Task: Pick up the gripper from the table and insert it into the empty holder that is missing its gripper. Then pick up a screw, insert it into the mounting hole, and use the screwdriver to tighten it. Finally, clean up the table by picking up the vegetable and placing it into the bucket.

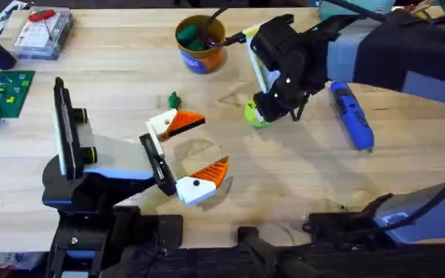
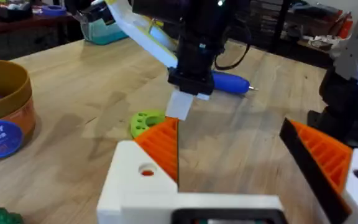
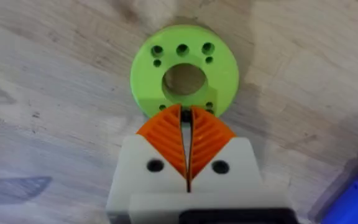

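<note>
Vegetable (image 1: 174, 100) waits near bucket (image 1: 199, 35); right gripper (image 3: 185, 112), closed w/ nothing visibly held, noses green disc (image 3: 185, 74), prob. screw-hunting; left gripper (image 2: 229, 124) wide open, empty.

Near the rear edge of the worktop (image 1: 130, 69): bucket (image 1: 200, 46), vegetable (image 1: 194, 38) inside. At rear left corner: compartment box (image 1: 43, 32); circuit board (image 1: 0, 94) in front of it. Centre: small piece (image 1: 174, 100), just behind the holder (image 1: 154, 164) fingers (image 1: 178, 123). Right of centre: disc (image 1: 255, 115), under the right gripper (image 3: 186, 115). Farther right: screwdriver (image 1: 351, 116).
</note>
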